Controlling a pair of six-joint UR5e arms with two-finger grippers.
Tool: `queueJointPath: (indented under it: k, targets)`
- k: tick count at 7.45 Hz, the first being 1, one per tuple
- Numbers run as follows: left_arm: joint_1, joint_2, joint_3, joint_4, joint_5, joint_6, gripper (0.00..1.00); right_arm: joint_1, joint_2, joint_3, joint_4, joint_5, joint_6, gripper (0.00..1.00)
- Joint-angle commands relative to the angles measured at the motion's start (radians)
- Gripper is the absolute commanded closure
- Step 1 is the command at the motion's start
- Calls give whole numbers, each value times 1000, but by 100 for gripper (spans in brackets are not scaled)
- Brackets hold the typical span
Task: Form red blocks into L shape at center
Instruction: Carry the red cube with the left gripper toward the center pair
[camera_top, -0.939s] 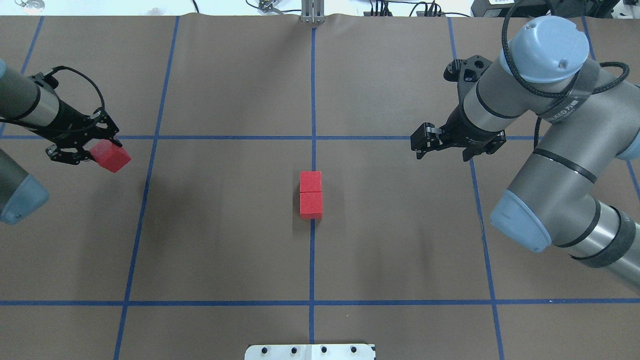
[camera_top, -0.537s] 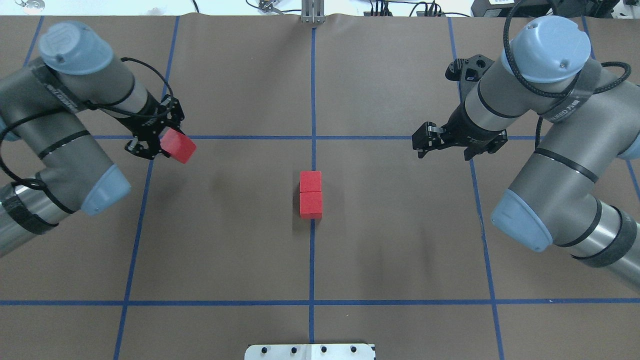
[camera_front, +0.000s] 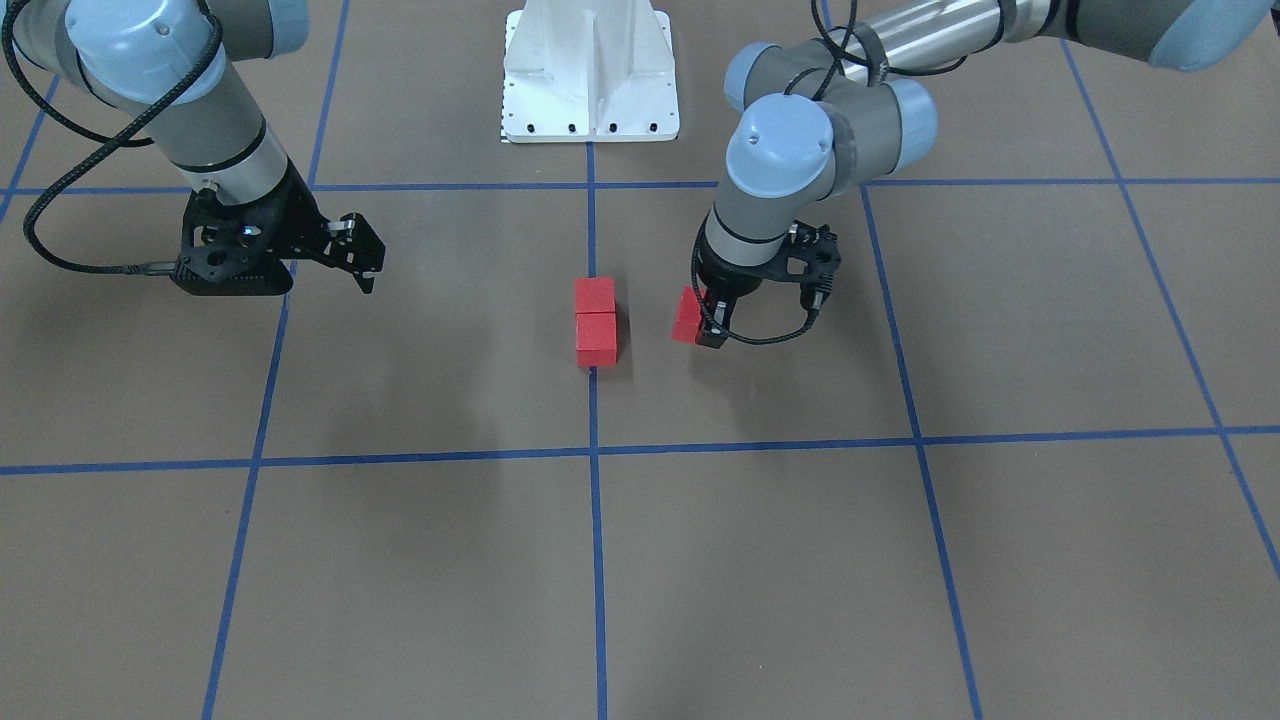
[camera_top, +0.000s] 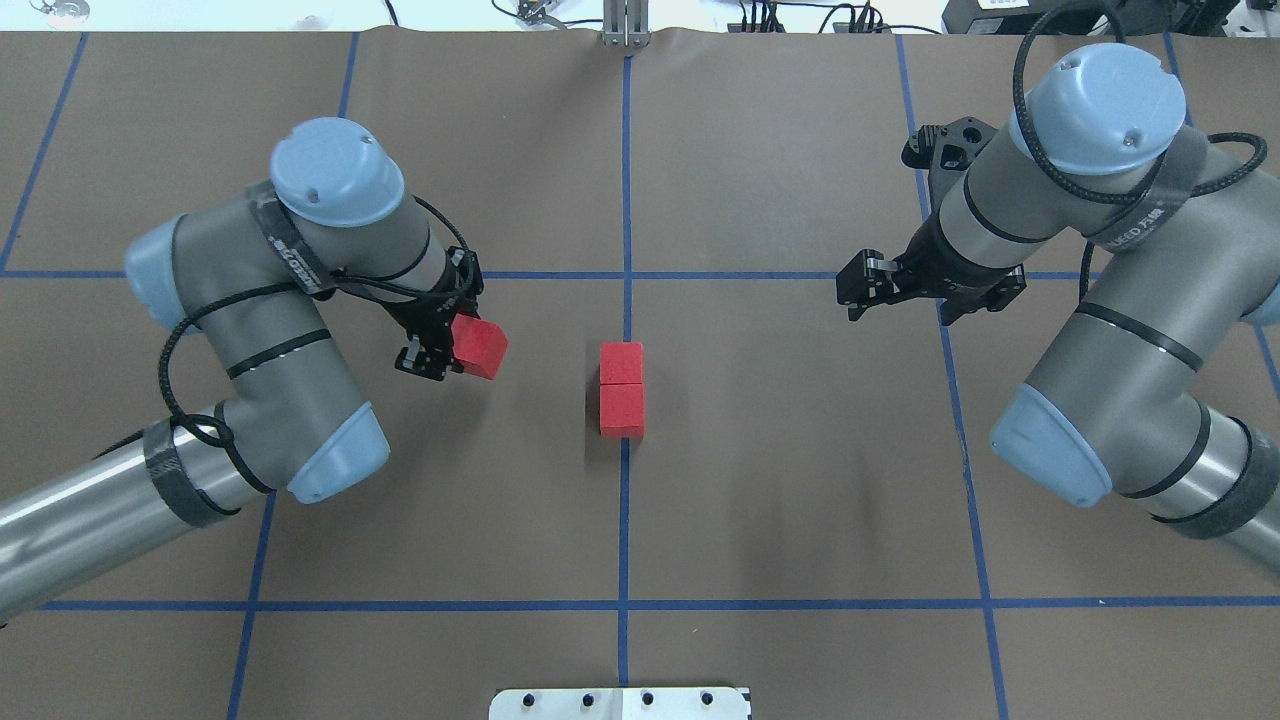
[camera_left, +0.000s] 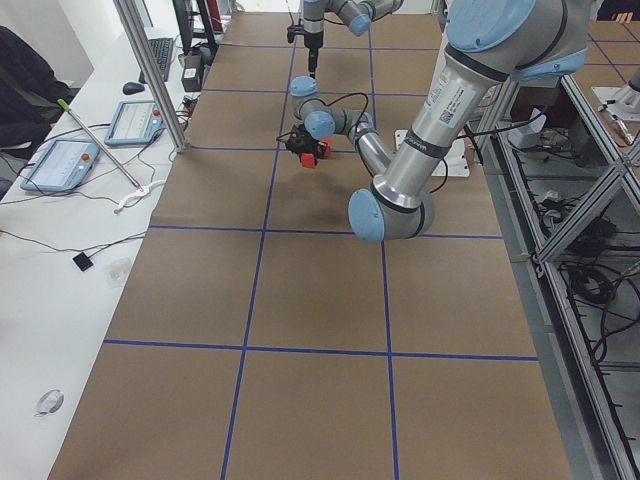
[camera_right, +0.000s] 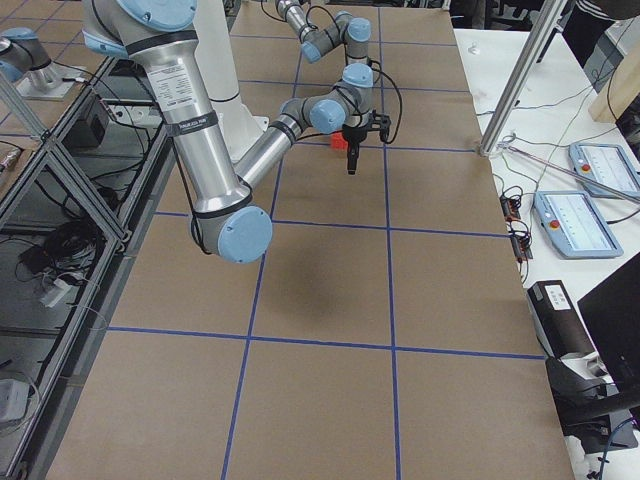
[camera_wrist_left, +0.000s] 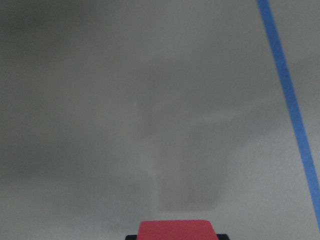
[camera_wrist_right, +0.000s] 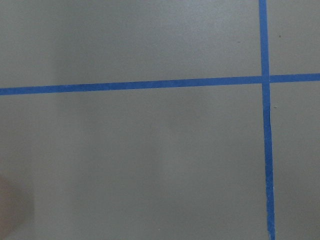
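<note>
Two red blocks (camera_top: 621, 363) (camera_top: 621, 410) lie touching, in a column on the middle blue tape line at the center (camera_top: 625, 480). They also show in the front view (camera_front: 595, 296) (camera_front: 596, 338). My left gripper (camera_top: 468, 350) is shut on the third red block (camera_top: 482, 346) and holds it off the floor, left of the pair and apart from it. In the front view this gripper (camera_front: 702, 325) and block (camera_front: 686, 316) are right of the pair. The block's top edge shows in the left wrist view (camera_wrist_left: 176, 229). My right gripper (camera_top: 858, 292) hangs open and empty, far right of the pair.
Blue tape lines (camera_top: 800, 274) mark a grid on the brown floor. The robot's white base plate (camera_top: 620, 703) sits at the near edge. The right wrist view shows only bare floor and a tape crossing (camera_wrist_right: 263, 79).
My left arm has swung right from the table's left edge, carrying the red block toward the pair at the center. The right arm has barely moved.
</note>
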Motion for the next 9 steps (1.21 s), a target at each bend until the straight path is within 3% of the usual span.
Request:
queueJointPath:
  k: [1, 9]
  targets:
    - [18, -101, 127, 33, 20, -120, 100, 0, 0, -1, 0, -1, 0, 0]
    - [37, -109, 131, 30, 19, -285, 100, -2, 0, -4, 2, -1, 0, 0]
